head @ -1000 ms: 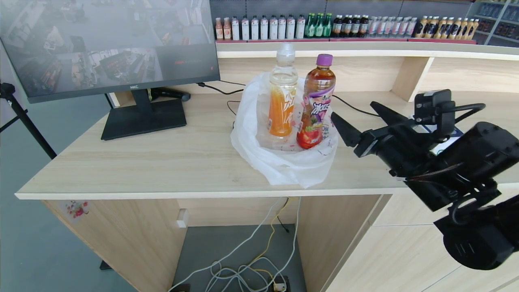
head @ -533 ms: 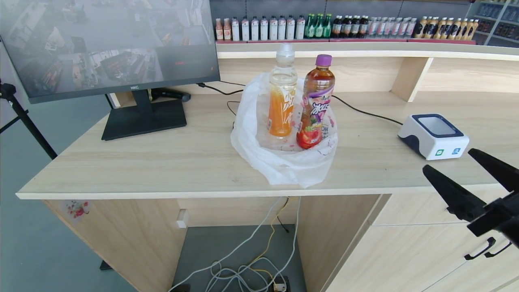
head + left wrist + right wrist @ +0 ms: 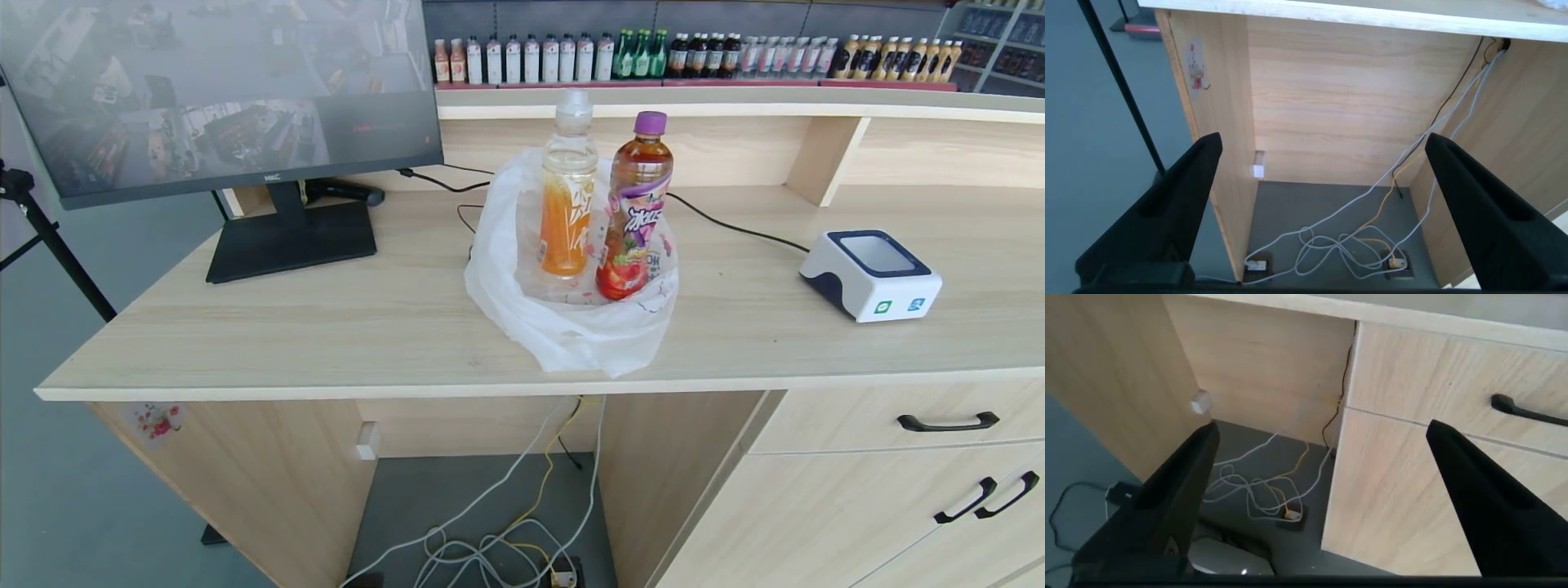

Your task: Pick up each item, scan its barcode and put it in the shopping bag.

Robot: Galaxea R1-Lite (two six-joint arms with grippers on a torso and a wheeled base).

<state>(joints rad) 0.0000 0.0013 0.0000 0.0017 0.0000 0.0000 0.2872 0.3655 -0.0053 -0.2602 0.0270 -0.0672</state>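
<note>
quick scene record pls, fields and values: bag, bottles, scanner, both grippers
shopping bag: white, open, on the counter
orange bottle: upright in the bag
purple-cap bottle: upright in the bag, beside the orange bottle
scanner: on the counter, right of the bag, apart
left gripper: open, empty, below counter height
right gripper: open, empty, facing the drawers

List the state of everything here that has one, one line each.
shopping bag, open
orange bottle, capped, upright in the shopping bag
purple-capped bottle, capped, upright in the shopping bag
monitor, on
top drawer, shut
left gripper, open, empty
right gripper, open, empty
</note>
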